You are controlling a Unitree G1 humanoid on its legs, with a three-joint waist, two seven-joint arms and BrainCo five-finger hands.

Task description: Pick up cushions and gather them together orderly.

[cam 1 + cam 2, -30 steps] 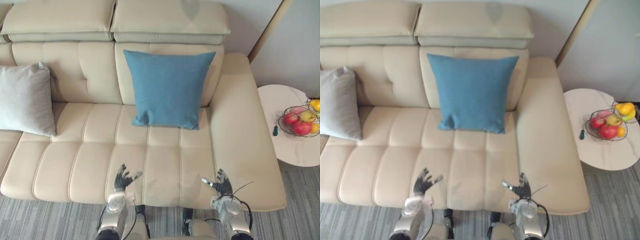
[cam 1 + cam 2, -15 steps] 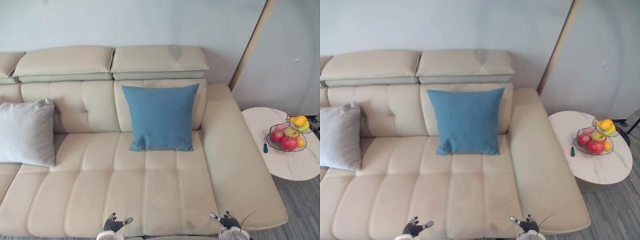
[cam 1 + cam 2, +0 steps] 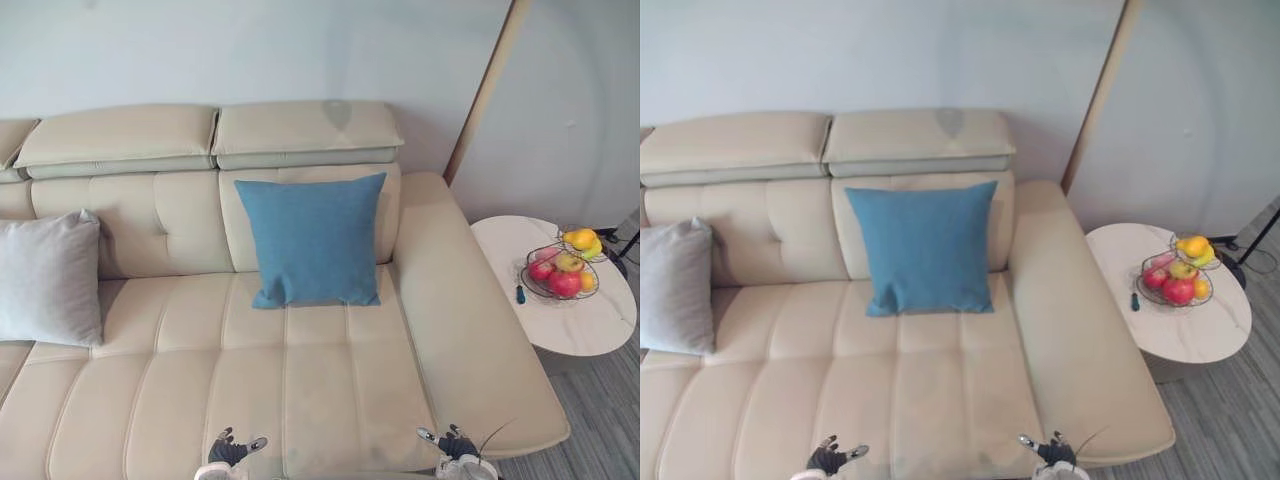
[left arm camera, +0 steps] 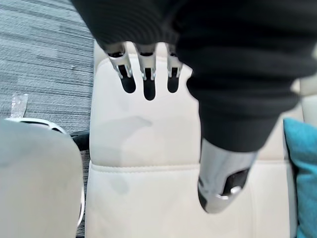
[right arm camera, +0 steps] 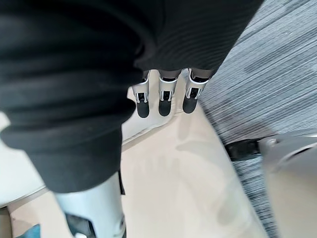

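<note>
Open and empty at the front edge of the sofa: left hand and right hand, fingers relaxed. Further back, propped upright against the backrest, a square blue cushion; well apart at the left end, a grey cushion. Probably light, soft, woven-covered; likely to sag, so best clasped by both side edges. Smooth padded cream leather beneath.

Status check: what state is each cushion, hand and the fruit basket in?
Blue cushion: upright against sofa back, not held.
Grey cushion: upright against sofa back, apart from blue one.
Left hand: open, empty.
Right hand: open, empty.
Fruit basket: upright on side table, full.
</note>
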